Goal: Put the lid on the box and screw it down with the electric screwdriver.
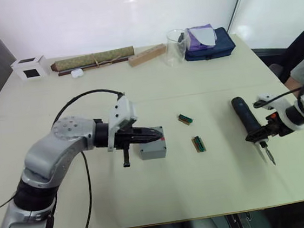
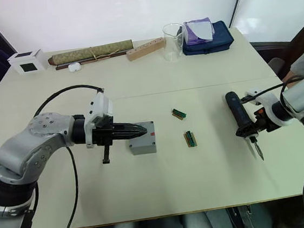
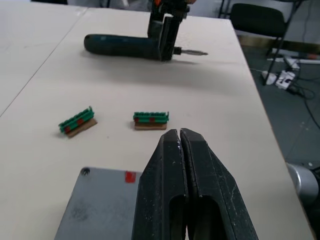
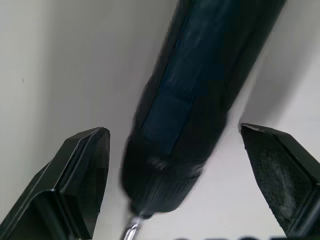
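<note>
- The left gripper point(image 3: 181, 137) had its fingers pressed together, empty, hovering over the lid point(image 3: 102, 202).
- The lid already sat on the box point(image 2: 142, 144), red mark up, mid-table.
- The right gripper point(image 4: 175, 175) stood wide open, straddling the electric screwdriver point(image 2: 239, 117), which lay on the table point(image 2: 204, 195).
- I judged all the screwing was still to do.

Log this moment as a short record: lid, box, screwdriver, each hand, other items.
lid: already sitting on the box, red mark facing up
box: on the table, near the middle
screwdriver: lying flat on the table, bit toward the robot
left hand: shut, empty, tips over the lid
right hand: open, fingers either side of the screwdriver's bit end, not gripping
bit holders: two, and, between box and screwdriver
step left: screws not yet driven
</note>
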{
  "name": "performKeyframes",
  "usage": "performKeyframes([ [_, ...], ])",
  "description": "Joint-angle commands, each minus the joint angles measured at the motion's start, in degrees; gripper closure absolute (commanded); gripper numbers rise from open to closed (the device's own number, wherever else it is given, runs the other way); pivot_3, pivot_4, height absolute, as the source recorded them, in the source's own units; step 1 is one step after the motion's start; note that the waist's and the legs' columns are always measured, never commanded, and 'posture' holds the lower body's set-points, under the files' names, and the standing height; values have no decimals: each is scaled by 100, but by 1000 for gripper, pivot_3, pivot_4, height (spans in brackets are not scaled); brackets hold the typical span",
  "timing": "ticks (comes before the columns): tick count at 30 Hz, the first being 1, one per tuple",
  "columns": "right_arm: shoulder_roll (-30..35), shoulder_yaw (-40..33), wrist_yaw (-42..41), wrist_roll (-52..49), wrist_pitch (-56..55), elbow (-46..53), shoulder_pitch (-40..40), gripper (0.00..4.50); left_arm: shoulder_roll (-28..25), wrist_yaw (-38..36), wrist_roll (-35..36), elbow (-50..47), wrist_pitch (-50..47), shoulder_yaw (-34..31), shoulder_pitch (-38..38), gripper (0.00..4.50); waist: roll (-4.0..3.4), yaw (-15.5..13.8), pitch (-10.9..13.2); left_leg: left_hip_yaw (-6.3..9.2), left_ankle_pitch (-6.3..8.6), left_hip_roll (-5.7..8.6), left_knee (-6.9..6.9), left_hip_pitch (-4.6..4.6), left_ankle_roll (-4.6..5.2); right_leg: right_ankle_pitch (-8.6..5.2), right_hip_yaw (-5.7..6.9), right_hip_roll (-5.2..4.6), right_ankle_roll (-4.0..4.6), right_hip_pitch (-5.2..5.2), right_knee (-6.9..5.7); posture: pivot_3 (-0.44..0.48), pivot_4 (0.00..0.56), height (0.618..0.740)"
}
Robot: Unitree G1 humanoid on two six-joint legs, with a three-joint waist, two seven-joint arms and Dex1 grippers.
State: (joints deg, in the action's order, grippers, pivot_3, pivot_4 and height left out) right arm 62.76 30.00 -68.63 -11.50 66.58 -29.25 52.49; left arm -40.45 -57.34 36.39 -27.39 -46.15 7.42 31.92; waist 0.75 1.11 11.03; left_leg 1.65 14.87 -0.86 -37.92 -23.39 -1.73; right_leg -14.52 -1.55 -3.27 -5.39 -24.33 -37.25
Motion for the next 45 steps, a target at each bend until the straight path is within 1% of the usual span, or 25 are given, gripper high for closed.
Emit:
performKeyframes([
  [1,-289,289,-336,409,-189,-514,297,250,-101,129,117,-269,-41,-245,-39,4500,3,-2,-2,1,0,0,0,0,0,0,1,1,0,0,-1,0,150,740],
  [2,-372,379,-445,505,-232,-611,341,506,-121,162,123,-296,-48,-264,-72,4500,4,5,-3,4,0,0,0,0,0,0,2,1,0,0,-1,0,150,740],
  [3,-433,435,-534,592,-273,-692,375,653,-134,187,130,-316,-54,-277,-95,4500,5,9,-3,3,0,0,0,1,0,0,2,1,0,1,-1,0,150,740],
  [6,-507,557,-812,795,-365,-787,393,1639,-145,279,181,-379,-92,-309,-146,4500,6,1,-4,4,0,-1,-1,2,0,0,2,2,0,2,-2,0,150,740],
  [8,-538,560,-914,913,-433,-877,408,2195,-133,320,195,-397,-114,-299,-139,4500,7,-4,-4,5,0,-1,-1,2,0,0,3,2,0,3,-2,0,150,740],
  [9,-538,624,-999,930,-346,-712,325,2335,-162,355,213,-444,-107,-364,-243,4500,8,-6,-5,6,0,-1,-1,2,-1,0,4,2,0,4,-2,0,150,740],
  [13,-548,602,-1157,1010,-205,-399,105,2343,-181,474,238,-504,-82,-397,-390,4500,15,-10,-10,11,0,-1,0,3,-1,0,8,2,1,5,-2,0,150,740],
  [15,-582,409,-1035,1045,-238,-404,135,2343,-225,452,228,-451,-49,-411,-407,4500,19,-13,-11,14,0,-2,0,4,-1,0,11,3,1,8,-4,0,150,740],
  [17,-655,105,-806,1126,-615,-601,309,2343,-307,375,160,-296,29,-424,-407,4500,20,-4,-12,14,0,-2,0,5,-1,0,11,3,1,11,-4,0,150,740],
  [20,-662,-628,-816,887,-1359,-592,696,2343,-451,192,-9,130,232,-407,-374,4500,21,77,-11,7,-1,-2,-1,9,-2,1,7,4,3,12,-4,0,150,740],
  [22,-644,-1122,-803,645,-1249,-428,964,2343,-529,51,-133,461,386,-381,-340,4500,-7,151,6,7,-2,-2,-1,8,-4,2,6,4,3,9,-7,0,150,740],
  [24,-651,-1678,-764,271,-1074,-42,946,2343,-538,-36,-177,683,477,-380,-300,4500,-37,154,20,-5,-3,-1,0,5,-6,3,-6,3,2,-7,-18,0,150,740],
  [26,-755,-2299,-578,-151,-685,394,872,2343,-542,-121,-213,853,554,-386,-267,4500,-37,133,21,2,-3,-1,9,2,-6,2,-3,4,3,-17,-29,0,150,740],
  [27,-873,-2831,-455,-503,-572,851,706,2343,-527,-149,-227,941,574,-389,-244,4500,-37,123,21,10,-3,-3,15,1,-6,1,4,6,5,-18,-29,0,150,740],
  [28,-1059,-3469,-288,-922,-263,1495,490,2343,-533,-184,-273,1029,611,-369,-226,4500,-37,114,21,11,-3,-3,23,0,-6,0,6,6,6,-19,-26,0,150,740],
  [29,-1212,-3920,-128,-1225,-18,1993,323,2343,-546,-225,-308,1099,648,-363,-221,4500,-36,103,20,12,-3,-3,27,-1,-6,0,7,6,6,-20,-21,0,150,740],
  [30,-1618,-4554,257,-1528,124,2644,113,2343,-568,-268,-327,1147,652,-350,-219,4500,-32,90,18,12,-3,-3,30,-2,-6,0,7,5,6,-20,-19,0,150,740],
  [31,-1921,-4949,580,-1716,238,3091,-24,2343,-595,-311,-336,1177,662,-351,-227,4500,-28,87,17,13,-3,-2,36,-2,-6,0,8,3,6,-19,-18,0,150,740],
  [32,-2673,-5383,1213,-1924,151,3818,-260,2343,-600,-346,-324,1224,646,-356,-215,4500,-29,89,17,15,-3,-3,29,-3,-6,0,10,4,6,-19,-19,0,150,740],
  [33,-3217,-5665,1695,-2090,104,4345,-423,2343,-604,-383,-322,1268,639,-366,-203,4500,-15,94,9,10,-3,1,34,-1,-6,1,6,-1,5,-19,-21,0,150,740],
  [35,-4283,-5647,2439,-2192,-464,5276,-884,2343,-529,-387,-373,1385,652,-304,-114,4500,-17,107,9,16,-4,-6,28,-1,-7,1,8,5,5,-18,-29,0,150,740],
  [37,-4749,-5424,2818,-2182,-830,5668,-1144,2343,-466,-396,-422,1476,677,-258,-57,4500,-18,78,10,19,-7,-4,29,-1,-13,1,11,3,5,-19,-32,0,150,740],
  [39,-5172,-4991,3132,-2087,-1266,5885,-1370,2343,-360,-399,-538,1600,776,-156,-47,4500,-18,38,11,14,-9,6,26,-3,-16,2,11,-8,4,-19,-32,0,150,740],
  [42,-5443,-4472,3397,-1932,-1834,6030,-1650,2343,-222,-394,-744,1730,945,-11,-56,4500,-18,0,11,9,-9,9,22,-2,-16,2,9,-12,3,-16,-30,0,150,740],
  [45,-5386,-3870,3501,-1543,-2499,6028,-1986,2343,9,-299,-914,1766,1050,147,-70,4500,-18,-23,10,11,-9,9,22,-2,-16,2,10,-12,3,-16,-30,0,150,740],
])
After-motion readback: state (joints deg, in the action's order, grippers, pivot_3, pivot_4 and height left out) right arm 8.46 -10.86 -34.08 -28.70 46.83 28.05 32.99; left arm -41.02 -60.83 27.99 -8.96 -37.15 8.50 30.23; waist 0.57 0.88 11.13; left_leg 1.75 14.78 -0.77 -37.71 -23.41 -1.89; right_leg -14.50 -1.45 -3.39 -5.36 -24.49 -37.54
